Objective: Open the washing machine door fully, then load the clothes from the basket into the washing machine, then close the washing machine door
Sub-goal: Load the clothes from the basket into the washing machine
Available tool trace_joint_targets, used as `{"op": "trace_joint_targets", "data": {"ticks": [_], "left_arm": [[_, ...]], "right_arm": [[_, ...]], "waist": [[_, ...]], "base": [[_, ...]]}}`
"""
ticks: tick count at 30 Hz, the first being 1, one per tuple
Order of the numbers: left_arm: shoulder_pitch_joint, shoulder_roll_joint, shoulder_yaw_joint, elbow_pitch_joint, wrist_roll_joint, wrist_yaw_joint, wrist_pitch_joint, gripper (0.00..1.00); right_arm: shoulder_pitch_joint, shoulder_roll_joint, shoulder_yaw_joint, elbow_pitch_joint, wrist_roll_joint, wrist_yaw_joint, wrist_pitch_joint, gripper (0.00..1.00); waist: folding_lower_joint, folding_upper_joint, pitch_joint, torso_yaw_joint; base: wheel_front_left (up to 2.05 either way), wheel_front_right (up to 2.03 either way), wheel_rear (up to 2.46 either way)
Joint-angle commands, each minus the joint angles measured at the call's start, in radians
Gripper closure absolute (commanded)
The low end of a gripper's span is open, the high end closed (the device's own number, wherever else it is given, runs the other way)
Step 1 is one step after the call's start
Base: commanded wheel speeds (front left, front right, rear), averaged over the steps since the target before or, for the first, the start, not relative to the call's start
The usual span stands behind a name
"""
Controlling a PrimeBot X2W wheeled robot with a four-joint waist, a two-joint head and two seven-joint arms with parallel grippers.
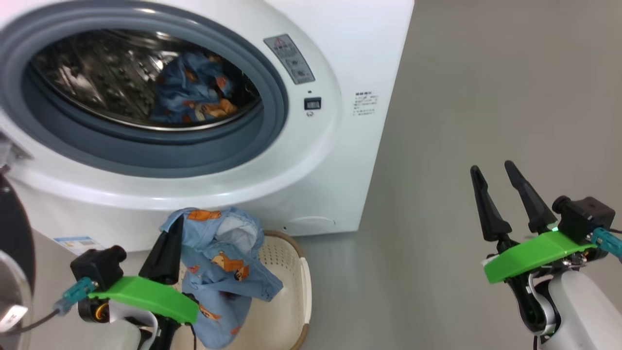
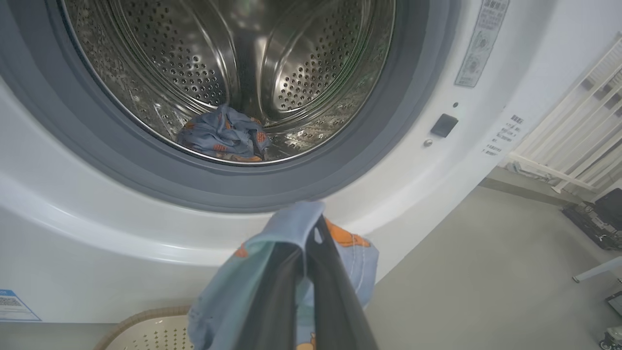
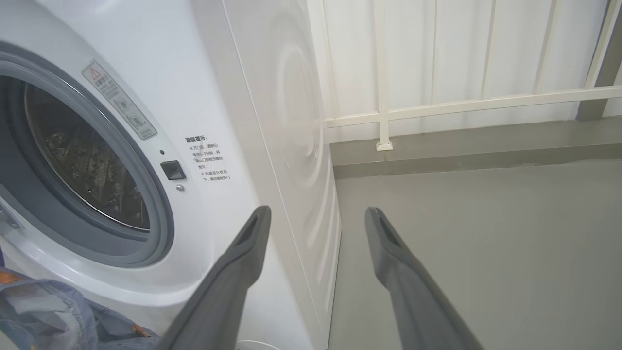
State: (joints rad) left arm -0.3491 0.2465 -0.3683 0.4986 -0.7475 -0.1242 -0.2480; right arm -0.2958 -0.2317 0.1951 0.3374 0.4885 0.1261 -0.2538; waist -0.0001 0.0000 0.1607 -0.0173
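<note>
Washer (image 1: 340,160): big white front-loader, mouth wide open, grey rubber seal (image 1: 272,121) round the steel drum (image 2: 194,73). Door (image 1: 13,228) is swung out to the robot's left, w/ just its black rim and a bit of glass at the edge of the head view. It looks fully open, so step 1 seems done and loading is underway.

Basket (image 1: 291,272) sits on the floor (image 1: 486,73), right up against the washer's front, below the mouth. Cream plastic w/ holes, brown rim. Bare bottom shows right of the hanging cloth; can't tell if more lies under it.

Clothes, 2 pcs. 1st pc (image 1: 194,92) is in the drum, bunched at the bottom. 2nd pc (image 1: 228,262), light blue w/ orange bears, hangs over the basket from the left fingers (image 1: 165,257). These are closed on a fold near its top edge, and the rest drapes down.

Handling: light, soft, floppy, no shape of its own. Won't break and isn't slippery, but the trailing end prob. drags and could snag on the basket rim or seal lip. A pinch on a bunched fold seems ok; a thin single layer could slide out. It needs lifting high enough for the tail to clear the seal, then letting go well inside, else it may slump back out.

Right fingers (image 1: 488,209) are spread wide and empty, over bare floor, well apart from washer & basket.
</note>
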Motion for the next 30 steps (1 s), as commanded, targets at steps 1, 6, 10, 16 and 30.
{"op": "trace_joint_targets", "data": {"ticks": [1, 6, 10, 16, 30], "left_arm": [[0.005, 0.014, 0.049, -0.056, 0.022, -0.004, -0.014, 1.00], [0.048, -0.008, 0.080, -0.150, 0.055, 0.002, -0.014, 1.00], [0.066, -0.013, 0.093, -0.195, 0.059, 0.010, -0.014, 1.00], [0.061, -0.005, 0.108, -0.224, 0.058, 0.028, -0.014, 1.00], [-0.099, 0.048, 0.146, -0.182, 0.073, 0.047, -0.001, 1.00]], "right_arm": [[0.016, -0.016, 0.019, -0.018, 0.008, 0.005, -0.008, 0.00], [0.031, -0.021, 0.024, -0.014, 0.014, 0.005, -0.008, 0.00], [0.037, -0.023, 0.027, -0.015, 0.017, 0.005, -0.008, 0.00], [0.037, -0.021, 0.034, -0.019, 0.019, 0.005, -0.008, 0.00], [0.012, -0.015, 0.031, -0.034, 0.011, 0.005, -0.008, 0.00]], "waist": [[0.0001, 0.0000, -0.036, 0.018], [0.0001, 0.0000, -0.064, 0.023], [0.0001, 0.0000, -0.071, 0.022], [0.0001, 0.0000, -0.066, 0.010], [0.0001, 0.0000, 0.006, -0.033]], "base": [[0.00, 0.00, 0.00], [0.00, 0.00, 0.00], [0.00, 0.00, 0.00], [0.00, 0.00, 0.00], [0.00, 0.00, 0.00]]}}
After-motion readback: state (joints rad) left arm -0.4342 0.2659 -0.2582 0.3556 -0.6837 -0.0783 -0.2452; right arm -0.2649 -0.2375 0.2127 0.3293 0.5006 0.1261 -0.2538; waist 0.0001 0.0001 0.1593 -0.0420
